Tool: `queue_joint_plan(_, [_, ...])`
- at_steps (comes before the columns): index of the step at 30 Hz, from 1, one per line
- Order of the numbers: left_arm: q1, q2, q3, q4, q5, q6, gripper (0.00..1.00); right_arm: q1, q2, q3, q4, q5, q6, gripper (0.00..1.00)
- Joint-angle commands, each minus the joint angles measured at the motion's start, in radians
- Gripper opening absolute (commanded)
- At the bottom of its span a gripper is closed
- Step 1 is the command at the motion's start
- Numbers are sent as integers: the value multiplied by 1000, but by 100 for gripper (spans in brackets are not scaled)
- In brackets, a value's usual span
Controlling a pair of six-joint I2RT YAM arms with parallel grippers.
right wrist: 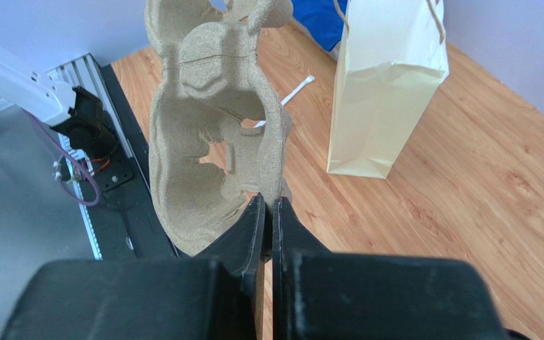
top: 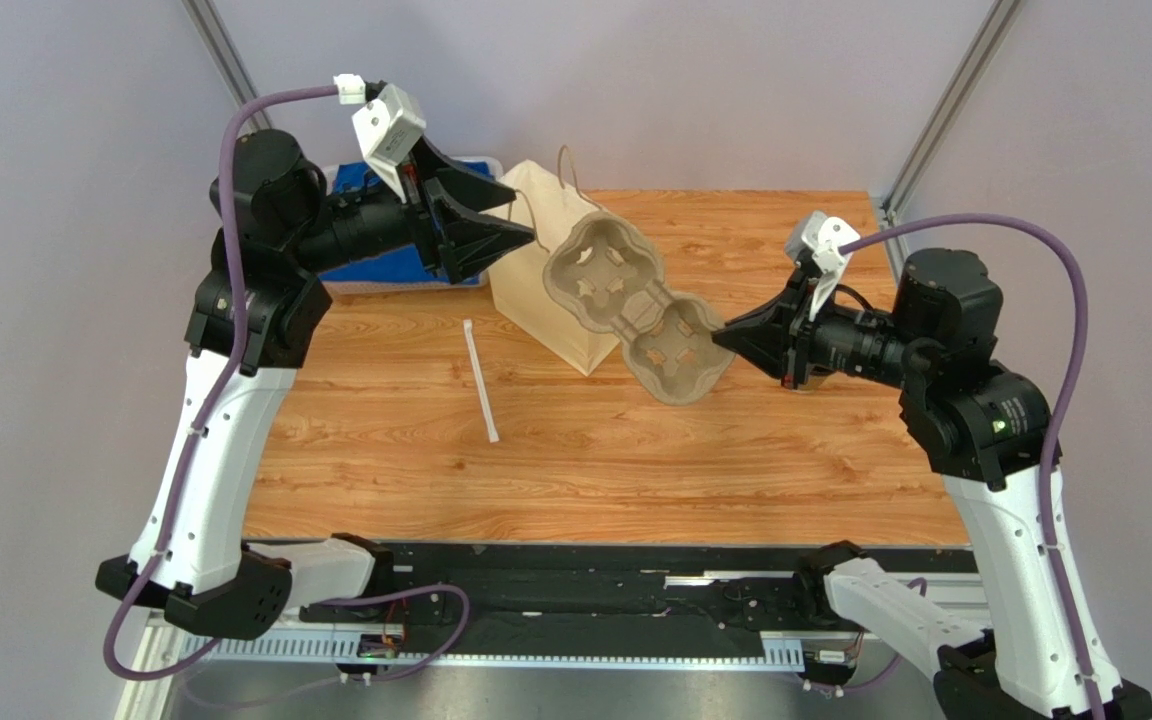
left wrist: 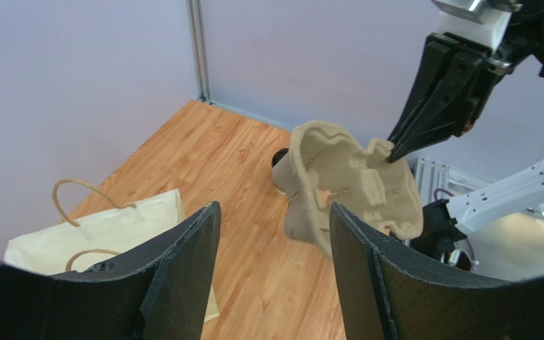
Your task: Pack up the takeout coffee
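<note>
The takeout coffee (left wrist: 280, 157) shows only as a dark lidded cup on the table, mostly hidden behind the pulp cup tray (left wrist: 346, 184); in the top view it is hidden. My right gripper (top: 720, 327) is shut on the tray's rim and holds the tray (top: 627, 300) tilted in the air beside the standing paper bag (top: 537, 278). In the right wrist view the shut gripper (right wrist: 268, 202) pinches the tray (right wrist: 211, 142). My left gripper (top: 522, 215) is open and empty above the bag's top, and in the left wrist view it (left wrist: 275, 207) faces the tray.
A thin white straw (top: 480, 383) lies on the wooden table (top: 387, 435) left of the bag. A blue object (top: 387, 267) sits at the back left, under the left arm. The bag (right wrist: 385, 92) stands upright with its rope handles up. Grey walls close in the back.
</note>
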Motion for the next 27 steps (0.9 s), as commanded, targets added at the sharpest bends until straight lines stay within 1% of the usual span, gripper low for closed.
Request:
queue_joint_plan(1, [-7, -34, -29, 19, 62, -38, 66, 46, 4, 0, -3, 71, -47, 0])
queue_joint_plan(7, [-27, -38, -95, 18, 84, -85, 65, 111, 9, 0, 3, 116, -63, 0])
queue_joint_plan(12, [-43, -43, -146, 13, 96, -96, 65, 134, 20, 6, 0, 131, -69, 0])
queue_joint_plan(15, [-49, -51, -158, 4, 95, -88, 62, 143, 23, 11, 2, 137, -70, 0])
queue_joint_plan(18, [-50, -51, -166, -14, 92, -76, 57, 155, 27, 11, 5, 143, -72, 0])
queue_joint_plan(20, [-52, -51, -173, -22, 86, -67, 56, 167, 30, 11, 8, 146, -70, 0])
queue_joint_plan(22, [-52, -54, -178, -25, 76, -61, 52, 178, 32, 11, 16, 154, -69, 0])
queue_joint_plan(27, [-52, -51, -184, -53, 50, -36, 50, 192, 33, 14, 25, 174, -69, 0])
